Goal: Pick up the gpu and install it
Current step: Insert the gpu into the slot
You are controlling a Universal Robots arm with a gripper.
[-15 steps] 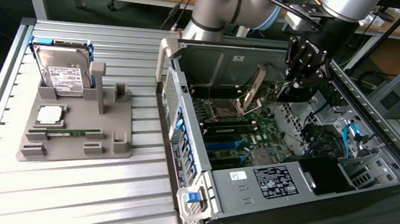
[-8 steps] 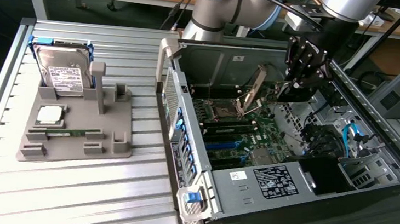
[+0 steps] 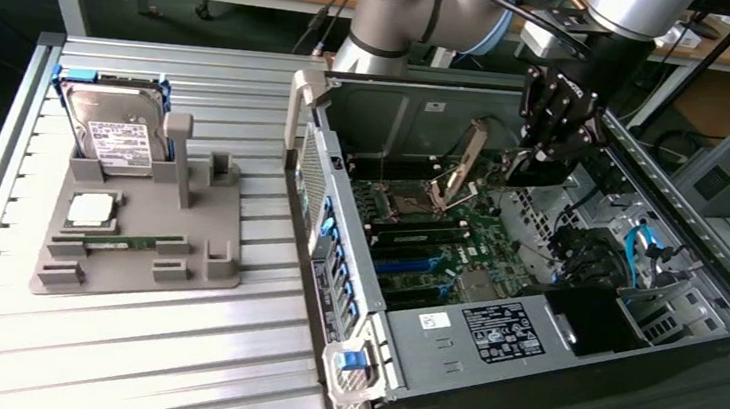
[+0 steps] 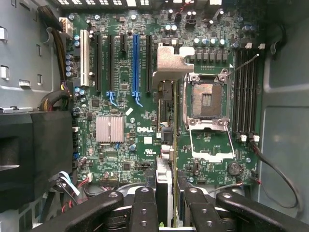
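A: The gpu (image 4: 165, 140), a thin dark circuit card with a silver metal end bracket: where is it?

B: Take it from the big things down. A grey slatted metal table (image 3: 162, 366) carries an open black-and-grey metal computer case (image 3: 407, 118), which takes up the right half of the exterior view. A green motherboard (image 4: 120, 159) lies flat in the bottom of the case. A grey plastic holder tray (image 3: 130, 277) sits on the table at centre left, beside the case. The card is inside the case, over the motherboard, held in the black two-fingered gripper (image 4: 169, 191). In the exterior view that gripper reaches in at the upper right.

A: How wide is the pincer?

B: Narrow. The black fingers (image 4: 145, 210) are closed on the card's two faces. The card shows edge-on between them, its bracket at the far end, toward the board. It is aimed at the strip of board between the long expansion slots (image 4: 111, 63) and the empty silver processor socket (image 4: 207, 100). Whether the bracket touches the board, I cannot tell.

A: And on the tray?

B: A silver hard drive with a white label (image 3: 119, 136) stands upright at the tray's back, upper left. A narrow green memory stick (image 3: 120, 240) lies flat in front of it.
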